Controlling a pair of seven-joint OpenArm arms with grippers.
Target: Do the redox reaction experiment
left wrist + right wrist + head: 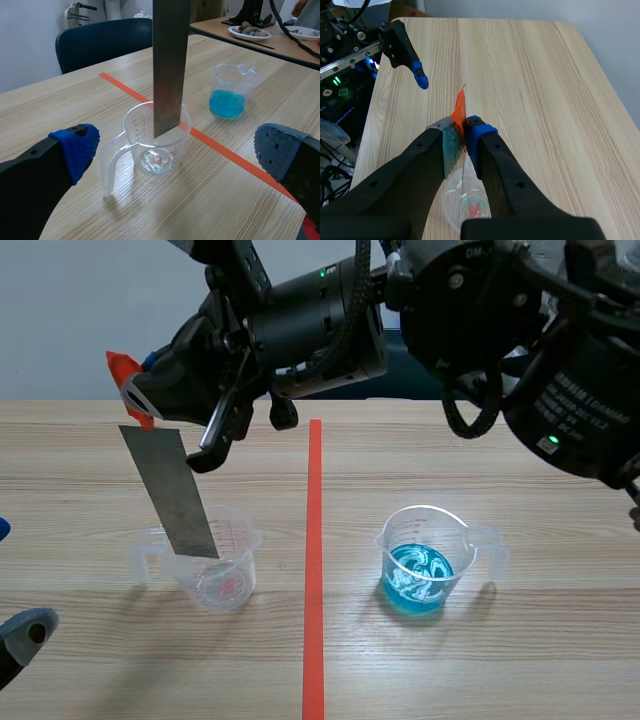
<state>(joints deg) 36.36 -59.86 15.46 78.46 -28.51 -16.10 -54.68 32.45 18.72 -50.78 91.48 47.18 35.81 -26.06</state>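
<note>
Flat metal strip (pixel 170 490), clear plastic beaker (pixel 222 585)

A pale wood-grain table (pixel 480 660) spreads under the jaws of the left gripper (pixel 177 150). Ahead of them stand a dark blue chair (pixel 100 42), a plain pale wall (pixel 25 40) and a second wooden table (pixel 280 47).

No text can be read (the right arm's (pixel 575 390) lettering and the clear cup's (pixel 141 126) marks blur).
</note>
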